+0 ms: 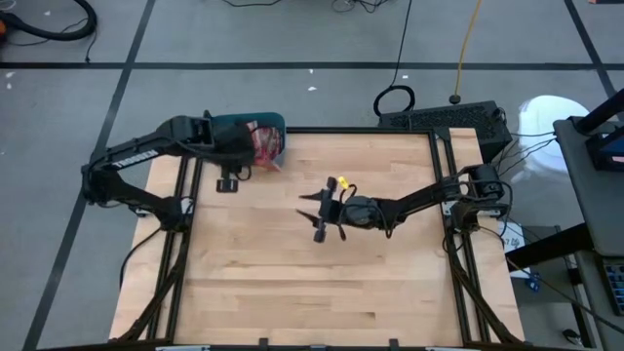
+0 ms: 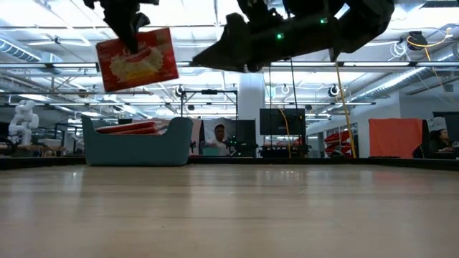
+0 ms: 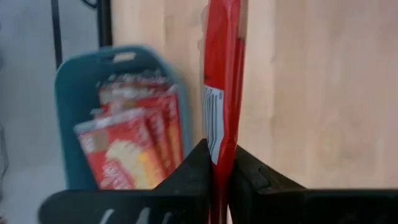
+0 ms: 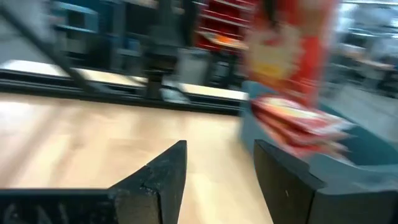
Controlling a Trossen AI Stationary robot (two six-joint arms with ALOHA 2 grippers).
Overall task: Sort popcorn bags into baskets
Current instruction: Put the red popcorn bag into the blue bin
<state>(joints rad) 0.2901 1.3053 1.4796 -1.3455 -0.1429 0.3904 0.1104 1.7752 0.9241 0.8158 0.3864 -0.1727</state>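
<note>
Left hand (image 1: 255, 148) sits at upper left of the high view, at the counter's (image 1: 322, 283) far edge, pinched on one popcorn bag (image 2: 137, 59). In the left wrist view the fingers (image 3: 186, 171) press either side of the packet, which stands on edge between them, long axis running away from the wrist. Low view: the packet hangs well above the counter, picture face toward the camera, slightly tilted.

Key relation: the teal basket (image 2: 136, 147) lies just below and a touch right of the hanging packet in the low view. In the left wrist view its open mouth (image 3: 65, 112) is just beside the packet, to frame left. The basket already holds several bags (image 3: 134, 146), stacked leaning, their faces turned mostly upward, unlike the held one's. Judgement: the drop calls for a short shift over the mouth. Free room looks to be on the side away from the held packet. The near rim is the edge to clear.

Right hand (image 1: 322, 216) is at centre frame of the high view, over bare counter, well apart from the basket. Its fingers (image 4: 161, 180) are spread and nothing is between them. The left arm is plainly the nearer one.

No loose bags show on the counter, and open room lies all round the right arm.
</note>
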